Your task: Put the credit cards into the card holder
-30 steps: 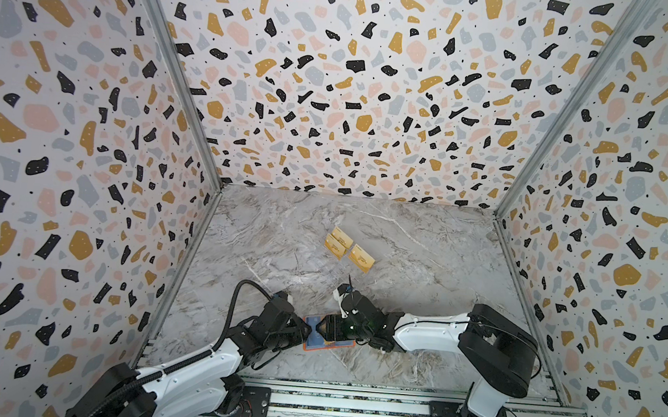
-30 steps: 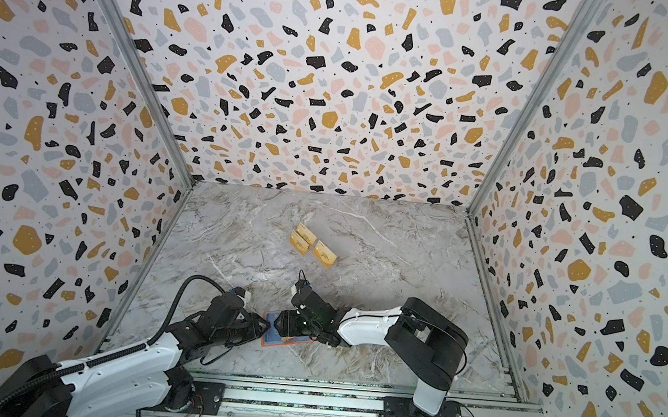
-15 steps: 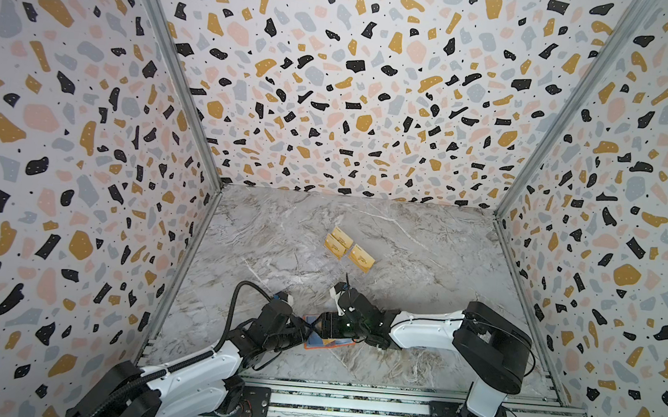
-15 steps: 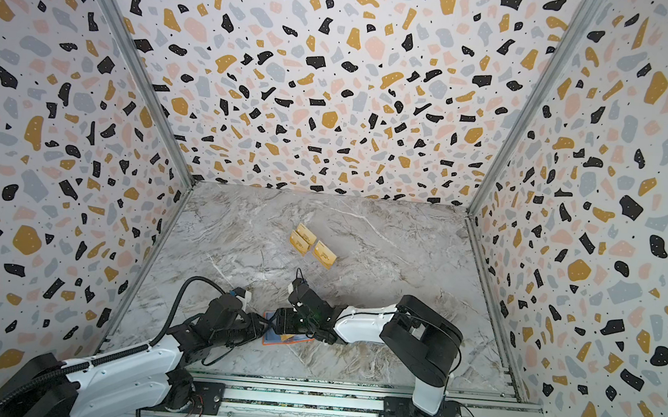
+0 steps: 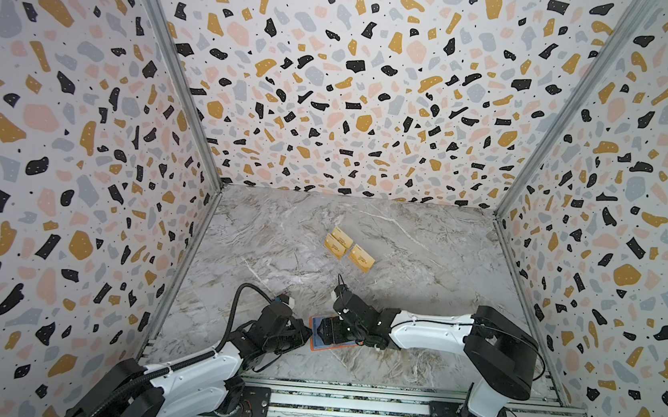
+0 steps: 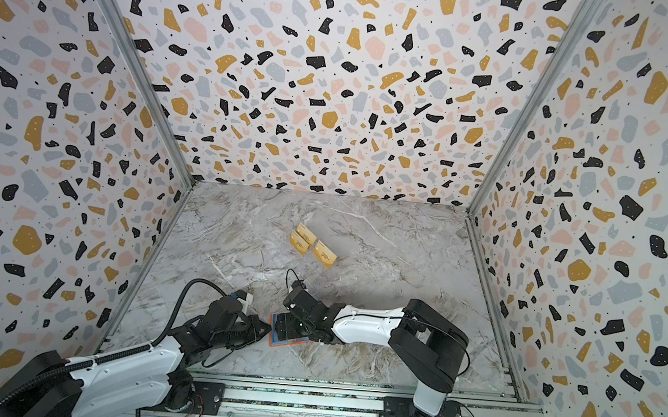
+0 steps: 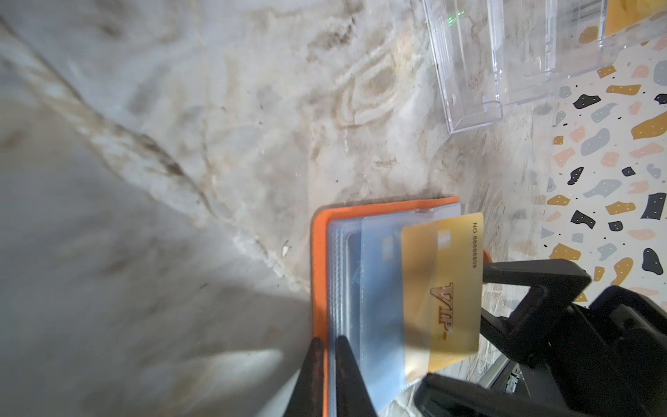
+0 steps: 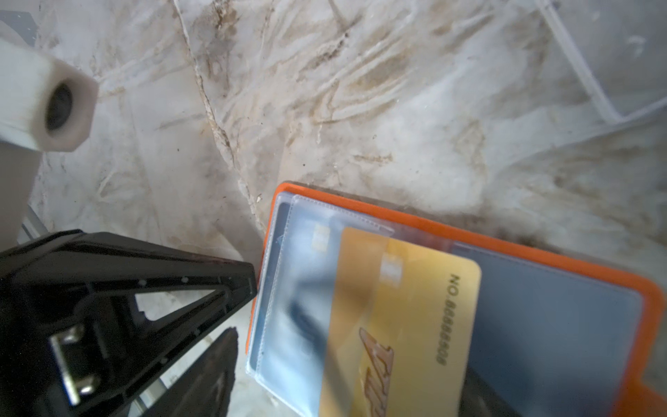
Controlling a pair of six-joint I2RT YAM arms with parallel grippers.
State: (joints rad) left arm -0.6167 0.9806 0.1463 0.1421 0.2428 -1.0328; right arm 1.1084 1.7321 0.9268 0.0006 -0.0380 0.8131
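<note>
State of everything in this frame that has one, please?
card holder: open, flat on the table.
gold card: partly inside a clear sleeve.
blue card: fully sleeved.
left gripper: shut on the card holder's edge.
right gripper: open, at the gold card's free end.
clear rack: holds other gold cards.

Top views bright and even; wrist views blurred, shadowed.
</note>
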